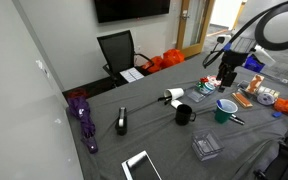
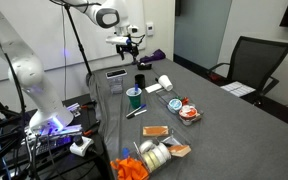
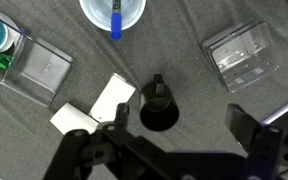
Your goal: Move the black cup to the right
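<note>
The black cup (image 3: 159, 110) stands upright on the grey cloth, seen from above in the wrist view with its handle pointing up. It also shows in both exterior views (image 1: 183, 115) (image 2: 140, 80). My gripper (image 3: 184, 130) is open and empty. It hangs well above the table, and the cup lies below, close to the left finger. The gripper also shows in both exterior views (image 1: 227, 80) (image 2: 130, 47), apart from the cup.
A teal-green cup (image 3: 112, 10) holding a blue pen stands near the black cup. Clear plastic boxes (image 3: 46, 68) (image 3: 242, 50) flank it, and white packets (image 3: 99, 105) lie right beside it. A white cup (image 1: 172, 96), a black stapler-like device (image 1: 121, 121) and a purple umbrella (image 1: 82, 115) lie further along.
</note>
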`<state>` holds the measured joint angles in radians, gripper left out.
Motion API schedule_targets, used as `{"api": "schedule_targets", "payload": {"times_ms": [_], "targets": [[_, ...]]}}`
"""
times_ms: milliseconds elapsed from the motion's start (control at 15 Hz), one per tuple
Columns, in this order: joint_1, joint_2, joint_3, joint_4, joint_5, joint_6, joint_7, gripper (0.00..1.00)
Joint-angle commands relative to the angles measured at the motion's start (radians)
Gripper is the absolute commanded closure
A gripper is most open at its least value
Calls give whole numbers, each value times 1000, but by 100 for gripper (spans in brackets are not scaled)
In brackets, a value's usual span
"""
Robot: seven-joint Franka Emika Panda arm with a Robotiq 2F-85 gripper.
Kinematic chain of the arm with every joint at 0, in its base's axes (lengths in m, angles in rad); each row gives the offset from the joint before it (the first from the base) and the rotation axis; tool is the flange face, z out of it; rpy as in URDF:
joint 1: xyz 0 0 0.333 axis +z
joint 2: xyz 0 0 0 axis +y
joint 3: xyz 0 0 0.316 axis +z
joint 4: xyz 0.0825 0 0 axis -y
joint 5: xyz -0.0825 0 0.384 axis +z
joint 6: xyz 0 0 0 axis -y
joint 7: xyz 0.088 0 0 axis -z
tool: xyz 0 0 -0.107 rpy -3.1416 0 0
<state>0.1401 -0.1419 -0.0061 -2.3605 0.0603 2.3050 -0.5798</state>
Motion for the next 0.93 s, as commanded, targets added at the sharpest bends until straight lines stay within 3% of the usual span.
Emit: {"api": "schedule_targets", "payload": {"times_ms": [0, 867], "targets": [[-10, 146, 9, 53, 36, 92, -66, 0], [-69, 453, 103, 202, 8, 113, -97, 0]]}}
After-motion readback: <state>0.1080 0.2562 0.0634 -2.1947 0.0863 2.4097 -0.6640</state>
